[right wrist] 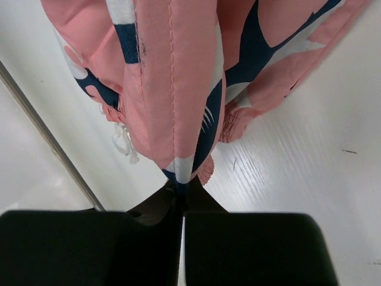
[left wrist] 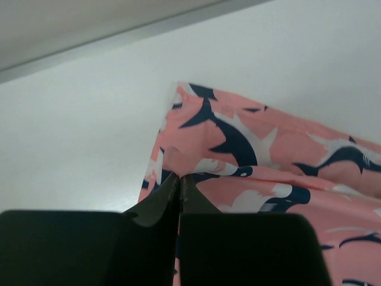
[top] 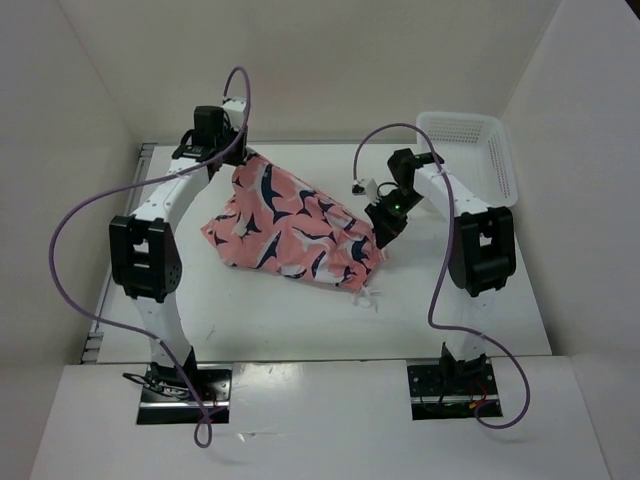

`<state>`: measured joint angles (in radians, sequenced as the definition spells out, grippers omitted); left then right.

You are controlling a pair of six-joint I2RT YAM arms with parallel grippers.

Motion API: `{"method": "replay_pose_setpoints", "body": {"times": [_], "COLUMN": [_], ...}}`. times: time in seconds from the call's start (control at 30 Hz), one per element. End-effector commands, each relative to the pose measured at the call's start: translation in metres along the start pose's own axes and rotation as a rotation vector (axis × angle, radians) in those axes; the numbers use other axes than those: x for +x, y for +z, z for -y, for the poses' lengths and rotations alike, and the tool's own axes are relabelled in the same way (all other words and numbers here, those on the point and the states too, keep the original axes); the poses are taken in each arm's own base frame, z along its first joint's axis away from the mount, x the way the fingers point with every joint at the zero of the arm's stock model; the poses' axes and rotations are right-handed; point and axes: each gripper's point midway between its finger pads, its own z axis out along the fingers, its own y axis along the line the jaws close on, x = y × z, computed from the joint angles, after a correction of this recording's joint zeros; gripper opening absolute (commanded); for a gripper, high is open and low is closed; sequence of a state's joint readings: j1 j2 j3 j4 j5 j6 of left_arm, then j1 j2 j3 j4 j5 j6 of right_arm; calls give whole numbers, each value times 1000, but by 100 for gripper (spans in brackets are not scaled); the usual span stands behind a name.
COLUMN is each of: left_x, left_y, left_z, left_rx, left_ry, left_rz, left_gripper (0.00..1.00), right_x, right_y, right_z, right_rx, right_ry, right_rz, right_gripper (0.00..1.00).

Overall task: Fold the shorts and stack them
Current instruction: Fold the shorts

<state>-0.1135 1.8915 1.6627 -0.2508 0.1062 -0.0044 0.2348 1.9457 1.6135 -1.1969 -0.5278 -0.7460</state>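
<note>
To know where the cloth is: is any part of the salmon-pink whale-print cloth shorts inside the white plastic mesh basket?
No, the shorts are at the middle of the table, apart from the basket at its far right.

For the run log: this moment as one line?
left gripper: shut on shorts corner | right gripper: shut on shorts edge | shorts: spread between both, over table

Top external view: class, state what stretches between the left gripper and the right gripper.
The salmon-pink whale-print cloth shorts span that gap, pinched by the left gripper and right gripper; the top external view shows it.
</note>
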Motion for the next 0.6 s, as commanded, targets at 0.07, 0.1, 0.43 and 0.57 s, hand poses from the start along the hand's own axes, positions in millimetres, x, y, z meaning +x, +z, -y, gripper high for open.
{"method": "replay_pose_setpoints", "body": {"times": [0.07,0.1,0.43,0.57], "left_x": [-56,-56,-40,17], "left_y": [27,38,34,13], "left_z": [-18,-21,-48,-68], "left_rx": [-81,-92,-126,-144], "left_ry": [21,19,-12,-61], "left_rz": [134,126,32,-123], "left_gripper": [0,0,77,79], "right_x": [-14,-22,-61,-61], "right_y": [2,-1,-60,-84], "right_z": [17,26,84,42], "right_rx": [11,34,339,327], "right_ry": [89,97,301,360], "right_rz": [61,90,308,401], "right_gripper": [0,2,98,96]}}
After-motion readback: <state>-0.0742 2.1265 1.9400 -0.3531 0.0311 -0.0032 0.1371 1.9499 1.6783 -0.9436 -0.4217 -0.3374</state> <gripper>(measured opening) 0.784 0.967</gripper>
